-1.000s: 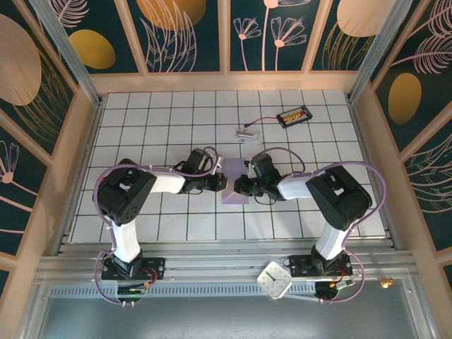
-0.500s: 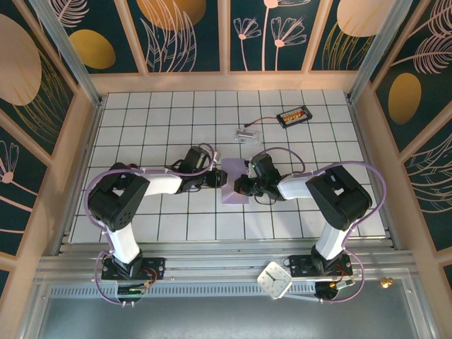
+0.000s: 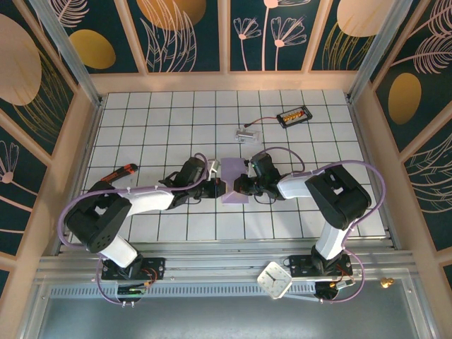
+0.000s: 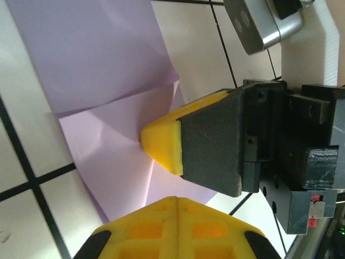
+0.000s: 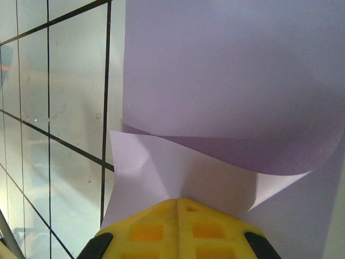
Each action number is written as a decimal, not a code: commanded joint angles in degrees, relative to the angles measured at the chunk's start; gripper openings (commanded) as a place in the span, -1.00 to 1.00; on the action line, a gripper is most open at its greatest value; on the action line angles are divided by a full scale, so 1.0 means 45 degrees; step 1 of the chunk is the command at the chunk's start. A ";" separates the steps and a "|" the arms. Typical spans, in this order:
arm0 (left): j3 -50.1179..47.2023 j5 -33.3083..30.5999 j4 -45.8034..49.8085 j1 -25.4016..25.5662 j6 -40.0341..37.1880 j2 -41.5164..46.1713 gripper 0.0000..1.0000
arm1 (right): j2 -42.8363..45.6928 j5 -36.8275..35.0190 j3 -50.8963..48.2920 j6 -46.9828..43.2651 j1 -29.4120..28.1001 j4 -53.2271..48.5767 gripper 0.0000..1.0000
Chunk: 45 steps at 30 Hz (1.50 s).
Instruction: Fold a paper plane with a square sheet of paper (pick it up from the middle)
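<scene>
Setting: white tiled table point(image 3: 169, 120) inside the leaf-patterned walls point(image 3: 191, 28); both arms reach in to meet at mid-table.

Largest change: the left arm point(image 3: 141, 200) has swung its elbow low and out toward the left edge over the last second, so it now lies stretched almost flat; its wrist end has hardly shifted; the right arm point(image 3: 332, 191) has not moved.

The square sheet of paper point(image 3: 229, 169) lies where it was, between the two wrists, part-folded; from the left wrist we see creased layers point(image 4: 102, 59); from the right wrist, one layer curling up over a paler flap point(image 5: 232, 70).

Left gripper point(image 3: 215, 188): at the sheet's left edge; jaws together point(image 4: 175, 200); the paper runs beneath them, and we cannot tell whether it is pinched.

Right gripper point(image 3: 239, 186): jaws together point(image 5: 178, 202); the flap's creases run into its tip point(image 4: 159, 143), which we read as a clamp on the paper.

Small: an orange-handled tool point(image 3: 121, 170) is uncovered now that the arm has swung clear.

Judgement: the left arm has only repositioned; the fold is held, not advanced; no dart shape yet; early-to-middle stage.
</scene>
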State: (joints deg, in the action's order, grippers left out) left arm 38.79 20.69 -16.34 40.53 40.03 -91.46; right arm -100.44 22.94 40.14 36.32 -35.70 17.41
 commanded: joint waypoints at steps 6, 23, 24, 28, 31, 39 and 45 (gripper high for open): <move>0.0404 0.0944 -0.0746 0.0282 0.1043 -0.1131 -1.00 | -0.0565 -0.0605 -0.0151 -0.0167 0.0181 -0.1270 -1.00; 0.0914 0.0473 0.0205 0.0363 0.0198 -0.2360 -1.00 | -0.0566 -0.0586 -0.0190 -0.0198 0.0231 -0.1232 -1.00; 0.0926 0.0424 0.0244 0.0359 0.0171 -0.2378 -1.00 | -0.0558 -0.0586 -0.0201 -0.0199 0.0239 -0.1232 -1.00; 0.0894 0.0268 0.0388 0.0361 0.0009 -0.2503 -1.00 | -0.0550 -0.0604 -0.0214 -0.0222 0.0229 -0.1262 -1.00; 0.0874 0.0062 0.0673 0.0361 -0.0221 -0.2531 -1.00 | -0.0528 -0.0659 -0.0209 -0.0259 0.0237 -0.1315 -1.00; 0.0703 0.0255 0.2102 0.0380 -0.1064 -0.2546 -1.00 | -0.0557 -0.0742 -0.0151 -0.0316 0.0259 -0.1506 -1.00; 0.0225 0.0378 0.2999 0.0397 -0.1606 -0.2375 -1.00 | -0.0620 -0.0801 -0.0131 -0.0334 0.0286 -0.1583 -1.00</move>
State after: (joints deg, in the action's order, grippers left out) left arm 42.54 22.70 -13.54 42.09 35.42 -101.71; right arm -100.47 23.09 40.14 36.29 -35.55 17.34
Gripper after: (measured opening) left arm 0.056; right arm 0.057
